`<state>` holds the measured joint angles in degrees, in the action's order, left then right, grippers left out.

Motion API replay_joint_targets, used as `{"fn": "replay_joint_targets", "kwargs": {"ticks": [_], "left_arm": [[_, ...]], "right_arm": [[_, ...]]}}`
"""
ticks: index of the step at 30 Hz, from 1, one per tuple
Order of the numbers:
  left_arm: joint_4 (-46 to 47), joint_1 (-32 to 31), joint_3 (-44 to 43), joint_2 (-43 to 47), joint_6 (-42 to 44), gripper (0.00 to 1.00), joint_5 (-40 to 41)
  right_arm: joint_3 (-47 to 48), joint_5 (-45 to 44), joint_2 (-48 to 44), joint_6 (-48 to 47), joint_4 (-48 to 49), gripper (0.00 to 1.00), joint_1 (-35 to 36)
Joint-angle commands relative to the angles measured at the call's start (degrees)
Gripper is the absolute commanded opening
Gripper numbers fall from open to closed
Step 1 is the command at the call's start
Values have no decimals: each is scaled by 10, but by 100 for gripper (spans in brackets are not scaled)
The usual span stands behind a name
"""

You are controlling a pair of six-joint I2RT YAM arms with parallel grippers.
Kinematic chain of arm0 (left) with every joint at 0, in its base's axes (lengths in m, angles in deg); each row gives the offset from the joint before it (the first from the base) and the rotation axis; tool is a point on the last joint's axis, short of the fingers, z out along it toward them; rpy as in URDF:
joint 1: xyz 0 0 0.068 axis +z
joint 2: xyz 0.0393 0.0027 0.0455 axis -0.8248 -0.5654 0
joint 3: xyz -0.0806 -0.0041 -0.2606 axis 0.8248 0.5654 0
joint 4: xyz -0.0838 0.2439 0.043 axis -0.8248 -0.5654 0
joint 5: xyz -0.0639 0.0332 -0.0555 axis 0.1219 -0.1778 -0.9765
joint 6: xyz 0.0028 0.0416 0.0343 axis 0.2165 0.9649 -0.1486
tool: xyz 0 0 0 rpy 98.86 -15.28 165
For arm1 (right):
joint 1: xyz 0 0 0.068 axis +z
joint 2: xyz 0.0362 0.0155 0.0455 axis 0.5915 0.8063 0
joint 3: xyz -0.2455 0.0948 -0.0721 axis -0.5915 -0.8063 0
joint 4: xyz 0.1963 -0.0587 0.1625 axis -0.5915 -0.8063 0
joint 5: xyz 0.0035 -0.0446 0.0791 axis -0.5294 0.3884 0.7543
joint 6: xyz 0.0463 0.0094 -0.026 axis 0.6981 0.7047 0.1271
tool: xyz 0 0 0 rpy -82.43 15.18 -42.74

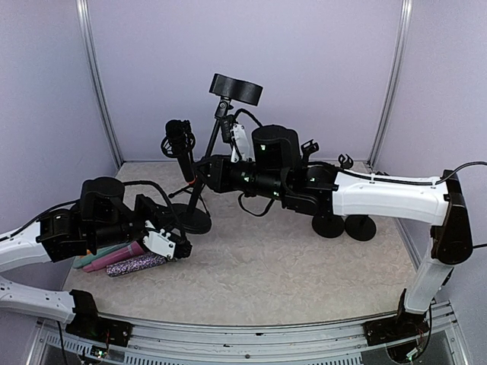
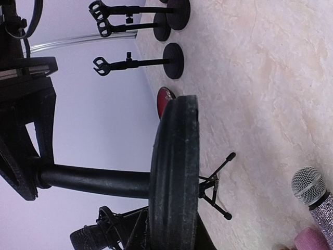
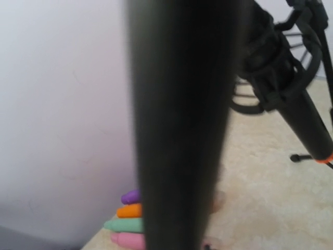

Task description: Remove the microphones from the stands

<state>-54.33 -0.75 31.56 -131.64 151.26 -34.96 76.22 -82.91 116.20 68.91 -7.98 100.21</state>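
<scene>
— Grippers first: left gripper (image 1: 179,248), open or closed?
— Closed. Top cam has it low, btw the loose mics (image 1: 122,260) and the round base (image 1: 190,219) of the tall stand. Fingers are too dark to sort out. Its wrist cam gives black fingers at the bottom middle, on that base.
— What else does that cam add?
— Base edge-on w/ its pole (image 2: 93,179) running left. Glitter mic (image 2: 312,190) w/ silver grille, bottom right, cut off. Tripod stand (image 2: 216,185) legs poke out behind the base. Red round thing (image 2: 163,99) peeks past the rim, can't ID it.
— Microphone?
— Black microphone (image 1: 180,143) sits in its shock mount (image 3: 247,105) on the tripod stand, just left of the tall stand. Right wrist cam shows an orange band (image 3: 325,158) low on its tube.
— Right gripper?
— The right gripper (image 1: 204,169) is up against the tall stand, beside the microphone. Fingers clamped on the pole. Its cam is mostly a blurred dark bar (image 3: 179,125), w/ four coloured mic ends bottom left.
— Far right?
— Clip stands (image 1: 342,226). Top cam shows two bases, left wrist cam shows three stands.
</scene>
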Motion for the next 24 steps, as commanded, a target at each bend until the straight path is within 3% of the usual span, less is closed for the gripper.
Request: {"fn": "replay_joint_targets", "kwargs": {"ticks": [1,7,15,24], "left_arm": [[50,-6,10,2,14,0,-2],[108,-9,38,28,20,0,-13],[175,-15,60,43,20,0,-17],[201,-25,75,47,30,0,-22]], "right_arm": [[4,45,-36,-9,69,0,9],[-11,153,-60,-65,122,0,9],[-95,391,-102,-80,308,0,9],[-38,618,-67,-53,322,0,9]]}}
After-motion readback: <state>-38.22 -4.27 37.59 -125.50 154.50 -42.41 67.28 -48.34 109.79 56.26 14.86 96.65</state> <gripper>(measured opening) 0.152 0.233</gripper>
